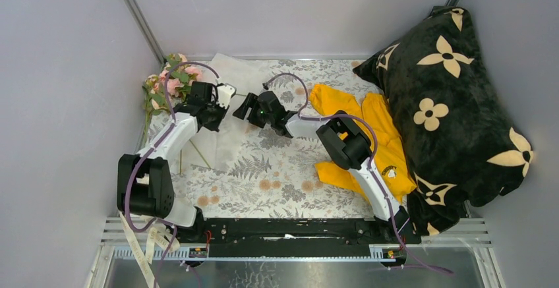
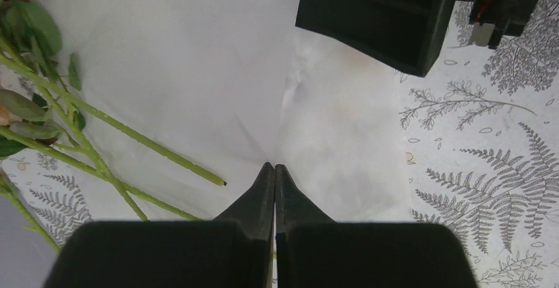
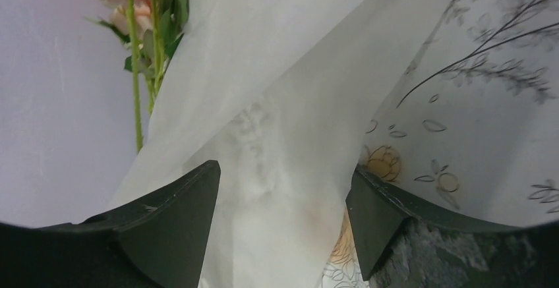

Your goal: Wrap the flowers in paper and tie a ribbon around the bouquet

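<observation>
- Wrapping step: my left gripper is closed tight, seemingly pinching a fold of paper at mid-frame.
- My right gripper gapes wide astride the lifted paper.
- Flowers lie upper left; next I likely need to draw the paper over them.

Bright, even light; blurred wrist-view foregrounds

Count for your station: two arms, the left arm and the right arm; one bunch of flowers; one sheet of paper; one ribbon; one yellow garment; one black pillow; one printed tablecloth.
</observation>
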`<state>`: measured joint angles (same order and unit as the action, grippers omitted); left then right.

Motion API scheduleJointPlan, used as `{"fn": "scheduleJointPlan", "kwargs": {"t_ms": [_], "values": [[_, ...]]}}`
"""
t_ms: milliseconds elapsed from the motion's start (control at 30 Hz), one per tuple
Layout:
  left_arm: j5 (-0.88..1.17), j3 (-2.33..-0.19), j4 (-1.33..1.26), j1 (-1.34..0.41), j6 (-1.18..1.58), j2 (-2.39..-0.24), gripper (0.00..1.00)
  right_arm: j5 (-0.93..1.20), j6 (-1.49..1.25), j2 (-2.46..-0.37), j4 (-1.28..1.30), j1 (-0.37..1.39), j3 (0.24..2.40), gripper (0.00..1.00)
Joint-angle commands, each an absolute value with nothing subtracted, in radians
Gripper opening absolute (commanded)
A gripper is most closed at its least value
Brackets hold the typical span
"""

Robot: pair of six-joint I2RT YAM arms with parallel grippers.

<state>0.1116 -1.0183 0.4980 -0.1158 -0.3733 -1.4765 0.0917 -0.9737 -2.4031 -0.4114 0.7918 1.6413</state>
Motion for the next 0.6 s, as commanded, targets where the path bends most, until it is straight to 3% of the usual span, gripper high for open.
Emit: {"fn": "scheduleJointPlan", "kwargs": {"t_ms": [0,133,567], "values": [[0.132,-1.063,0.503,-0.106,-0.352,-1.461,0.00,-0.085,-0.920,-2.424,-0.247,0.772,1.677,0.76],[0.137,-1.066,0.494,-0.102,-0.347,-1.483,0.00,-0.110,-0.918,-2.404,-0.253,0.739,1.657,0.74],[0.148,-1.091,0.464,-0.093,-0.309,-1.510,0.00,0.114,-1.031,-2.567,-0.241,0.734,1.818,0.68]]}}
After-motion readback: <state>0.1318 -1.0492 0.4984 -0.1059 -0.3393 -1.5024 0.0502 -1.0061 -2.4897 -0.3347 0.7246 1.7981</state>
